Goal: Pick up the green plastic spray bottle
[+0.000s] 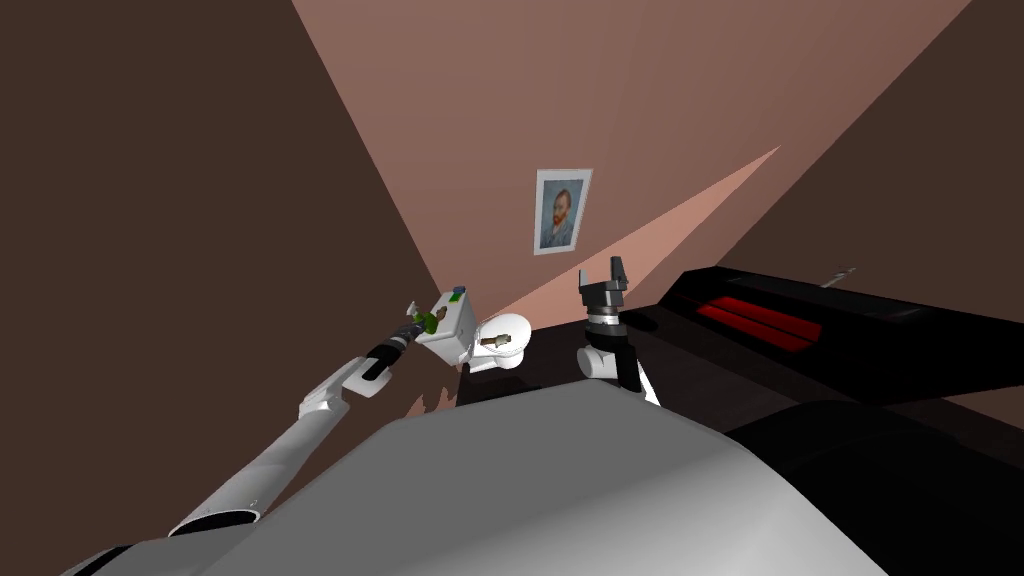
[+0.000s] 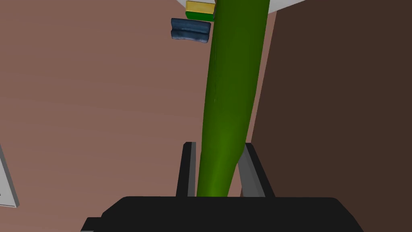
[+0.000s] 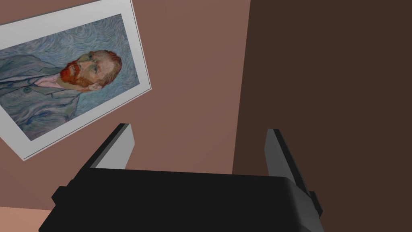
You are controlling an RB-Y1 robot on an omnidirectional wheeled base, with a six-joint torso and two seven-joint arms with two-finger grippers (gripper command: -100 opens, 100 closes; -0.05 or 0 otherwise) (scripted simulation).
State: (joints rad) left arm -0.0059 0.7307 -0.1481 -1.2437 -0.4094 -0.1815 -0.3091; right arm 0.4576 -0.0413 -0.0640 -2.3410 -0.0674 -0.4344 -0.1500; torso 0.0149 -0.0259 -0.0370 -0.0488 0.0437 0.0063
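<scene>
The green spray bottle (image 2: 229, 96) runs lengthwise out from between the fingers of my left gripper (image 2: 219, 169), which is shut on its sides. In the head view the left gripper (image 1: 420, 322) sits at the left side of the white toilet tank (image 1: 447, 330), with the green bottle (image 1: 430, 322) a small green patch in its fingers. My right gripper (image 1: 606, 285) is raised over the right side of my chest, apart from the toilet. In the right wrist view that gripper (image 3: 199, 151) stands open with nothing between its fingers.
A white toilet bowl (image 1: 503, 338) adjoins the tank. On the tank's top lie a yellow and green block (image 2: 200, 11) and a dark blue object (image 2: 190, 30). A black unit with a red inset (image 1: 760, 320) stands at the right. Brown walls close in on both sides.
</scene>
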